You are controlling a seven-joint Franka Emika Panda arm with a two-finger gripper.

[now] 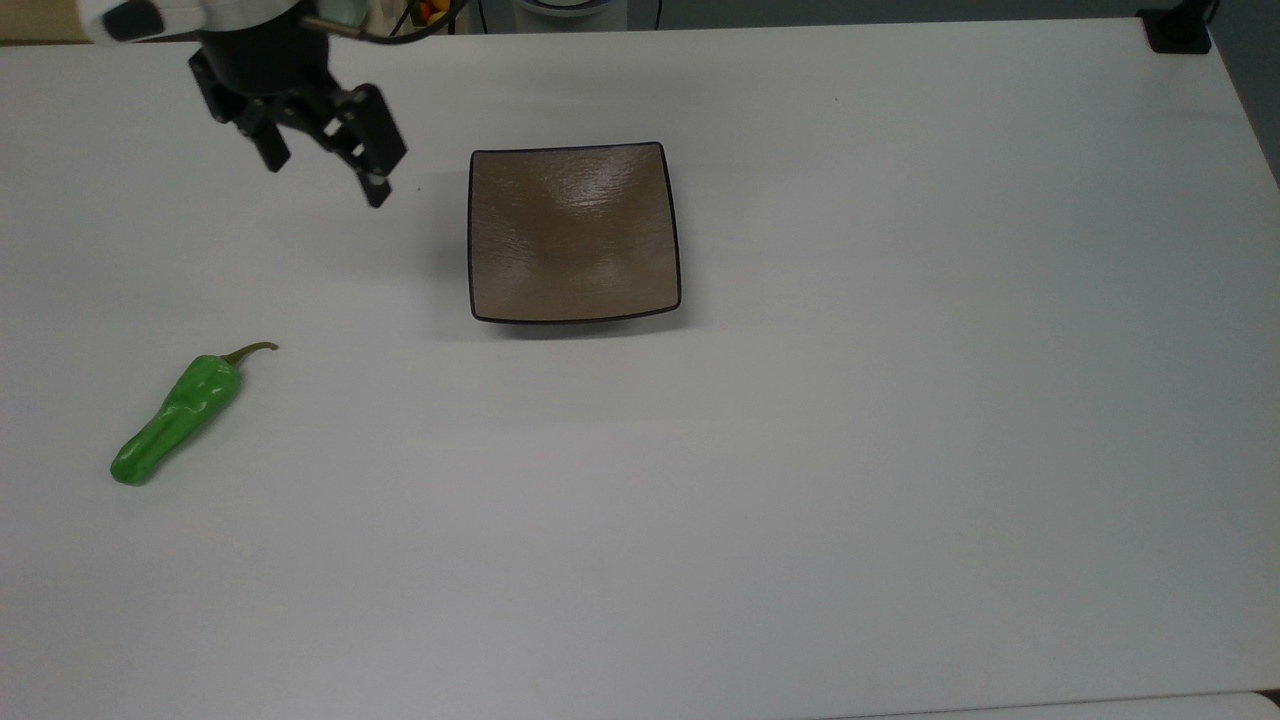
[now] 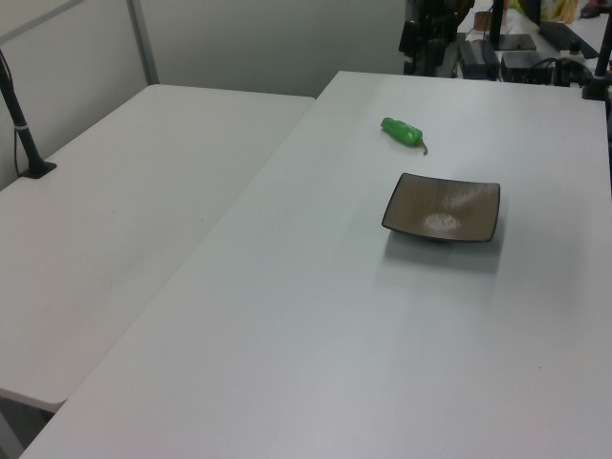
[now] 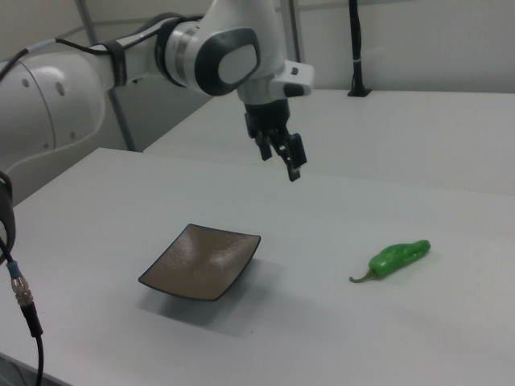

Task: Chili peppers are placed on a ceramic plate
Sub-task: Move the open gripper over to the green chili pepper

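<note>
The green chili pepper (image 1: pixel 175 418) lies on the white table near the top view's left edge, with its stem pointing toward the plate. It also appears in the left view (image 2: pixel 402 130) and the right view (image 3: pixel 398 257). The square brown ceramic plate (image 1: pixel 573 235) (image 2: pixel 442 207) (image 3: pixel 201 261) sits bare in the middle of the table. My gripper (image 1: pixel 323 177) (image 3: pixel 280 163) hangs open and holds nothing. It is above the table, to the plate's left in the top view, well apart from the pepper.
The white robot arm (image 3: pixel 72 80) reaches in from the right view's left. A black clamp (image 1: pixel 1178 30) sits at the table's far right corner in the top view. A second white table (image 2: pixel 124 220) with a black post (image 2: pixel 24 124) adjoins it.
</note>
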